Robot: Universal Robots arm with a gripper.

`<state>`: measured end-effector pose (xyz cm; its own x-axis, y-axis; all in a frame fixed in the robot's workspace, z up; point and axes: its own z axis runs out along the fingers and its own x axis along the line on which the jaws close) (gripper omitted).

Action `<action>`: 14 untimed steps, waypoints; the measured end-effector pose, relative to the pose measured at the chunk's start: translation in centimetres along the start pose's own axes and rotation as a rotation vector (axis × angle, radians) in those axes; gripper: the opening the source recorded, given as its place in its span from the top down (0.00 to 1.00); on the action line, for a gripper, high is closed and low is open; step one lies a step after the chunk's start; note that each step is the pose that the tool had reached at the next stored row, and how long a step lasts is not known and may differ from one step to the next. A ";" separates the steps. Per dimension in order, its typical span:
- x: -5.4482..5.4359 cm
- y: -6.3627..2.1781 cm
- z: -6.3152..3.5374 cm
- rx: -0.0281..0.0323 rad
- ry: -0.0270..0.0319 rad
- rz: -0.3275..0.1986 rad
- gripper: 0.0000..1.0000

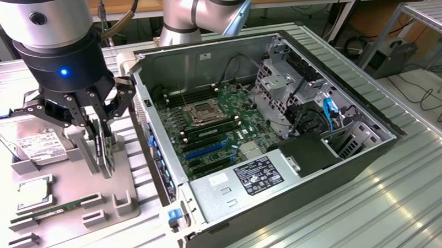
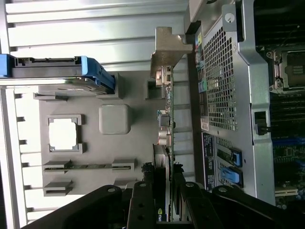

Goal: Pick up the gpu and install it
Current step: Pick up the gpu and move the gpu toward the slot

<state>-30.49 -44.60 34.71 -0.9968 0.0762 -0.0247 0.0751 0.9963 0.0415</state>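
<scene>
Standing on its thin edge in the grey moulded tray (image 1: 128, 201), at the tray's edge beside the open metal computer case (image 1: 355, 163), the flat gpu (image 1: 105, 158) with bent silver bracket (image 2: 167, 50) is clamped by the black tool (image 1: 100, 127).

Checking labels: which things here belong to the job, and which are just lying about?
Job: dark green flat GPU card with silver bracket, black claw gripping it, open grey computer case.
Lying about: silver boxy hard drive, narrow green RAM stick, square silver processor.
</scene>
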 end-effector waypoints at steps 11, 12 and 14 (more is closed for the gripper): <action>0.0 0.03 -0.71 0.0000 0.0000 0.000 0.74; 0.0 0.03 -0.78 0.0000 0.0000 0.000 0.74; 0.0 0.04 -0.89 -0.0001 -0.0001 0.000 0.74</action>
<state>-30.49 -44.60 35.60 -0.9968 0.0761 -0.0247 0.0751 0.9963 0.0415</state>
